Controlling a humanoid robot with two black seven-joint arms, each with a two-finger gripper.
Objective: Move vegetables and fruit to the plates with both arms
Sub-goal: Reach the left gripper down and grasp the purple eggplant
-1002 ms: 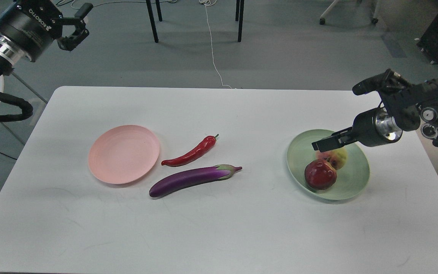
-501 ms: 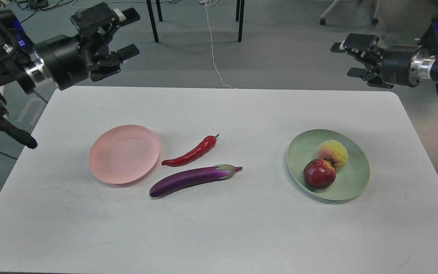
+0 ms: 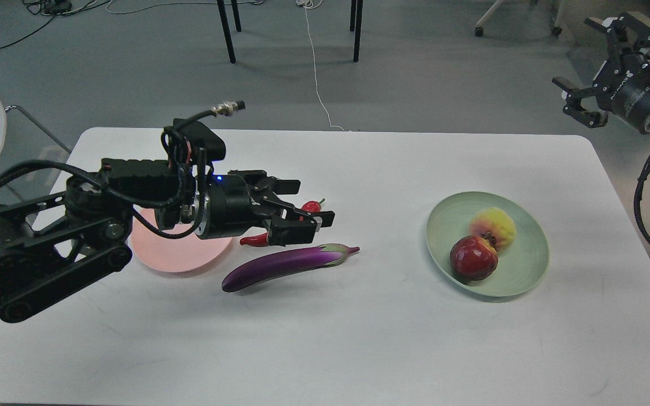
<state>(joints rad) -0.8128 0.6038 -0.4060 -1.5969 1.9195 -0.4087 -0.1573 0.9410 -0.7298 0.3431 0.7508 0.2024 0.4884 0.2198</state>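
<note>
Head view shows the left gripper (image 3: 302,211) with fingers spread and empty, poised over the shiny red chili pepper (image 3: 254,240), hiding its middle, probably on its way to grasp the eggplant. Just beside lies the long glossy purple eggplant (image 3: 285,266), crowding the near side. The pale pink round plate (image 3: 174,259) waits close behind. The right gripper (image 3: 590,84), released, hangs off-table, clear of the pale green plate (image 3: 519,280) holding the peach (image 3: 496,224) and the pomegranate (image 3: 473,258).
</note>
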